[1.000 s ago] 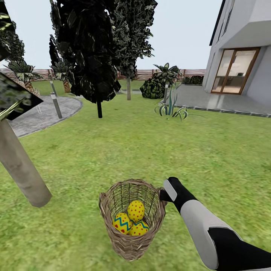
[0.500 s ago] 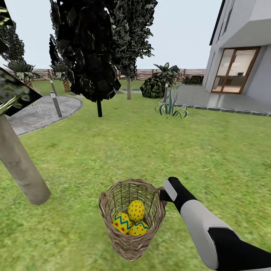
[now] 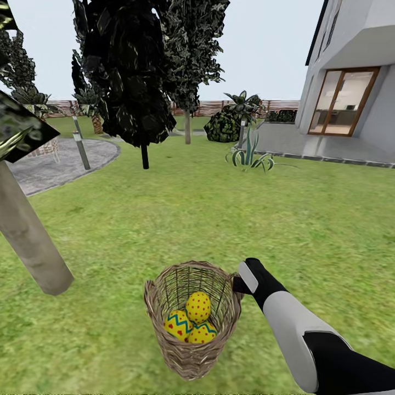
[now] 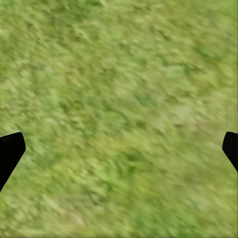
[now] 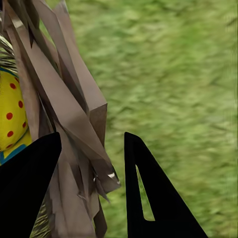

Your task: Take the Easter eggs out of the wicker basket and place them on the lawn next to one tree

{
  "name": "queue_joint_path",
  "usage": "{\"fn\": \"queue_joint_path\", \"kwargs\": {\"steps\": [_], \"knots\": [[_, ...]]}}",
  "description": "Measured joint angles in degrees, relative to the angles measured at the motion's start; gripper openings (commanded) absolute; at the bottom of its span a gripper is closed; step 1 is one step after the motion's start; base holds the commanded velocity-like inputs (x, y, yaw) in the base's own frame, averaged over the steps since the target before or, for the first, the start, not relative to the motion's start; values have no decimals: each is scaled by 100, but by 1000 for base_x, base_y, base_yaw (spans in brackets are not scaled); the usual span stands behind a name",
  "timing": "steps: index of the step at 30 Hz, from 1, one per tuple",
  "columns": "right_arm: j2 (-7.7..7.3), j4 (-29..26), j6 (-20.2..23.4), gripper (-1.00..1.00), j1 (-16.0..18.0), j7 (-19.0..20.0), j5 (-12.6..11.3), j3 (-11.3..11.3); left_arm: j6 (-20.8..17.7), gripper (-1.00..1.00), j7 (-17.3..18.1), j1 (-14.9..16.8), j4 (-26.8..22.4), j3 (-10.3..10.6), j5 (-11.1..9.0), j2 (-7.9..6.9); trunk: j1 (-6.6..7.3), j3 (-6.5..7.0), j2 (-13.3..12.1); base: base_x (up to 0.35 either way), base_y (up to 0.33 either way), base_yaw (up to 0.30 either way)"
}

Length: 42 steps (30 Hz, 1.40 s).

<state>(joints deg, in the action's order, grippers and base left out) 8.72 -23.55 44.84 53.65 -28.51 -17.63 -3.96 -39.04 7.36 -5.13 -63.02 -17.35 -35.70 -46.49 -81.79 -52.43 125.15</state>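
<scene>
The wicker basket holds three yellow Easter eggs with red dots: one on top, and two with blue zigzag bands below it. My right gripper is at the basket's right rim. In the right wrist view its fingers close on the woven wall, with an egg behind the weave. The thick pale leaning tree trunk rises from the lawn to the basket's left. My left gripper is open over bare grass.
A thin dark-trunked tree stands further out. Behind the pale trunk lie a round paved area and a short post. A spiky plant and the house with a glass door are at the right.
The whole view has shifted slightly, so the pale trunk sits a little higher and further left. The basket and my right gripper keep the same place in the picture.
</scene>
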Motion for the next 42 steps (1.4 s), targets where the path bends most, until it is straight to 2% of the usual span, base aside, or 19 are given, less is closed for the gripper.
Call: {"fn": "queue_joint_path", "kwargs": {"steps": [42], "knots": [[9,6,-2,-100,-1,0,-2,0,11,100,0,0,0,0,3,0,-923,-754,1685,0,0,0]]}}
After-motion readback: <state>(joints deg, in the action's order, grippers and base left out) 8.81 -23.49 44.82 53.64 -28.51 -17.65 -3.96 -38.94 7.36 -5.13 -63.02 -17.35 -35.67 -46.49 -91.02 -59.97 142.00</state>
